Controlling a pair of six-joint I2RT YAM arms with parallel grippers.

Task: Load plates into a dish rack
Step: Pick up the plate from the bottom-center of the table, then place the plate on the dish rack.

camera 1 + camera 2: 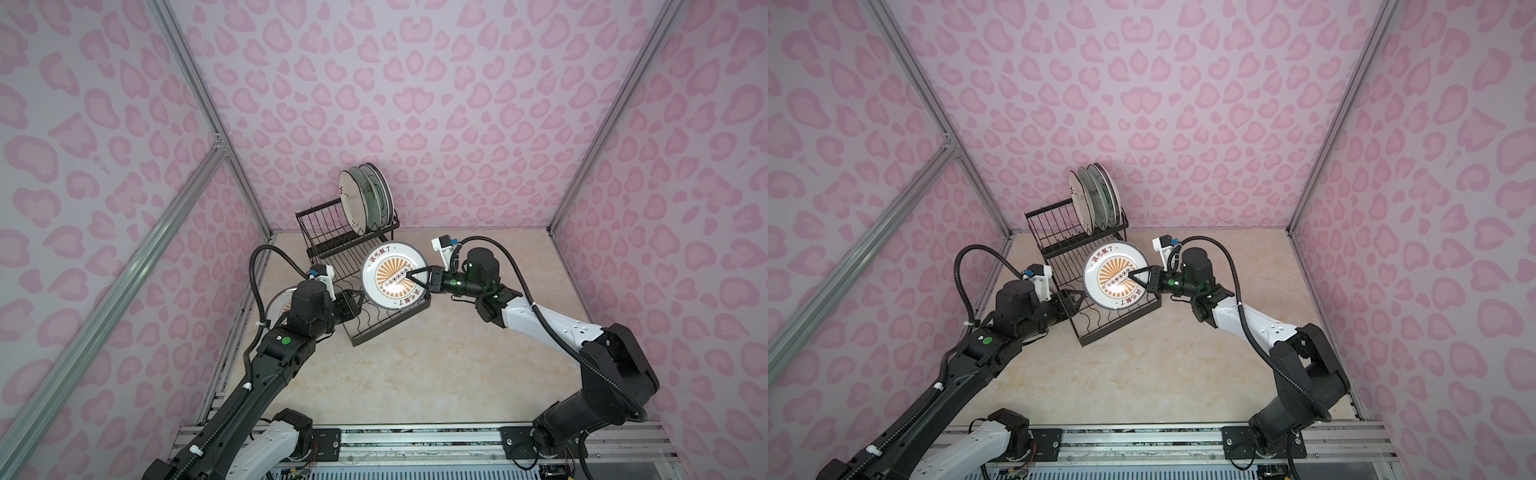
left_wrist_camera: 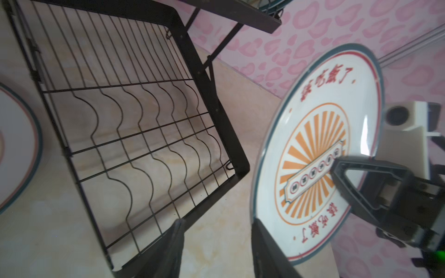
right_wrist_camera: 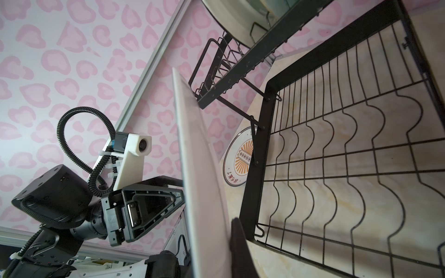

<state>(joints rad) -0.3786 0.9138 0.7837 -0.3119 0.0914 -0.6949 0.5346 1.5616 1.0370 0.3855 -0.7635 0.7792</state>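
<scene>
- Ceramic plates (image 1: 353, 199) stand in the dish rack (image 1: 316, 232) upper tier.
- Right gripper (image 1: 411, 274) clamps sunburst plate (image 1: 382, 286) upright over tray (image 2: 227, 125), three o'clock side.
- Left gripper (image 2: 221, 248) gapes empty; another plate (image 2: 16, 149) lies flat at nine o'clock, unloaded.

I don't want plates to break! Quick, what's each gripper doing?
Left gripper: open, holding nothing.
Right gripper: closed on the sunburst plate.
</scene>
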